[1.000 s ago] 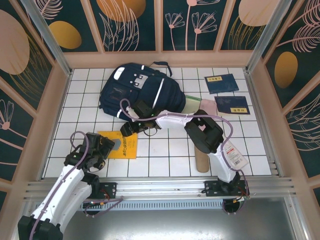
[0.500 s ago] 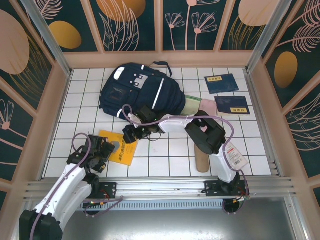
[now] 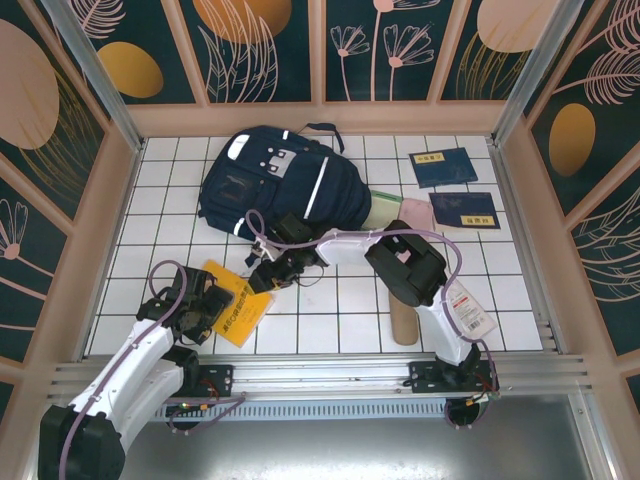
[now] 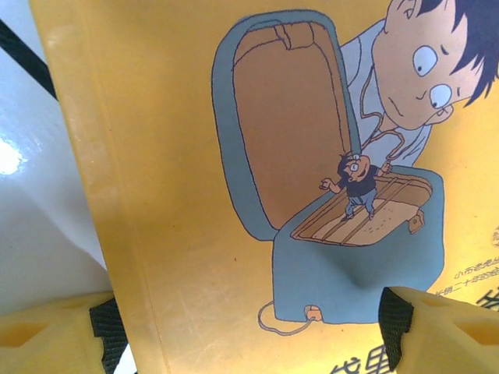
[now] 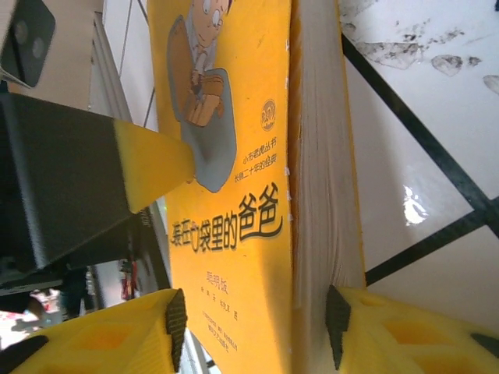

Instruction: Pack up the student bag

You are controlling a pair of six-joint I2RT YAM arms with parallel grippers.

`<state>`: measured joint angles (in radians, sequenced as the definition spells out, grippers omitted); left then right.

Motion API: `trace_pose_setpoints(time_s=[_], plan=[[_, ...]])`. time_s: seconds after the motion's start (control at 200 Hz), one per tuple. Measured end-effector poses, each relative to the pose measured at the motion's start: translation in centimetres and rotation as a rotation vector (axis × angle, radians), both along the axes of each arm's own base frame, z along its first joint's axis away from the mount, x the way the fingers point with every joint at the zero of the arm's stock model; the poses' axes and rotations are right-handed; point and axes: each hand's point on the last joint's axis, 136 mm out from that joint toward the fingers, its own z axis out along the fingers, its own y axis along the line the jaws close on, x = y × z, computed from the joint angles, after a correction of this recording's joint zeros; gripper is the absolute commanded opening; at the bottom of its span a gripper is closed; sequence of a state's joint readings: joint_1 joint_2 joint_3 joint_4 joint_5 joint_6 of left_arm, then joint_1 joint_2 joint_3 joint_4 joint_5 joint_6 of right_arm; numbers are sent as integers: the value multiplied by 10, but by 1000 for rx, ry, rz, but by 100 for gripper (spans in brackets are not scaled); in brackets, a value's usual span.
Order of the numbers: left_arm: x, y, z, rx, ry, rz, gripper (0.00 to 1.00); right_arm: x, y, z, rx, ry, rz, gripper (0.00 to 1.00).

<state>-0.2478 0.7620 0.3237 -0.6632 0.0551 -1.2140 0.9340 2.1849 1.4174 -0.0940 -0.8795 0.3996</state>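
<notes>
Progress: early, imo. The student bag (image 3: 285,185) lies flat at the far-left-centre of the tiled table (image 3: 330,310), and from the top cam I can't tell whether any zip is open. Nothing looks packed yet: two blue booklets (image 3: 455,188) sit far right, a green and pink pair (image 3: 398,211) is just beside the bag's right side, and a tan tube (image 3: 403,322) lies near the right arm. The yellow book (image 3: 238,305) is the item in hand, lying askew between both grippers. The right gripper (image 5: 256,327) straddles the book's edge, with one pad (image 5: 176,327) on the cover side and the other by the page block. Can't tell if it's actually clamped or just about to be. The left gripper (image 4: 249,319) is spread wide over the cover w/ nothing pinched, one finger (image 4: 47,343) off past the spine and the other over the cartoon. The bag sits just beyond the right gripper, near but not touching, and well apart from the left. Left to do, by my read: get the book in, then everything else.
</notes>
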Motion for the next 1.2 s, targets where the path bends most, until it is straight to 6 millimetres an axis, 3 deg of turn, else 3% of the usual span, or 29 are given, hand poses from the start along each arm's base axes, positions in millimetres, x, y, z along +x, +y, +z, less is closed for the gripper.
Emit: trace_pose_setpoints(time_s=[0.32,0.641,0.741,0.961,1.196], plan=[[0,-1,2,-3,-18,-23,84,-11,20,34,95,87,52,46],[0,-2,4,-3,-34,-34,84,-6,28,2,28,133,46,40],[1,-2,5,-2,-39,-38,84,-6,29,3,27,127,47,30],[6,-2,9,6,-66,-60,87,2,24,-5,-12,121,6,12],[34,-6,37,13,-193,-82,90,17,-8,2,-10,193,-121,9]])
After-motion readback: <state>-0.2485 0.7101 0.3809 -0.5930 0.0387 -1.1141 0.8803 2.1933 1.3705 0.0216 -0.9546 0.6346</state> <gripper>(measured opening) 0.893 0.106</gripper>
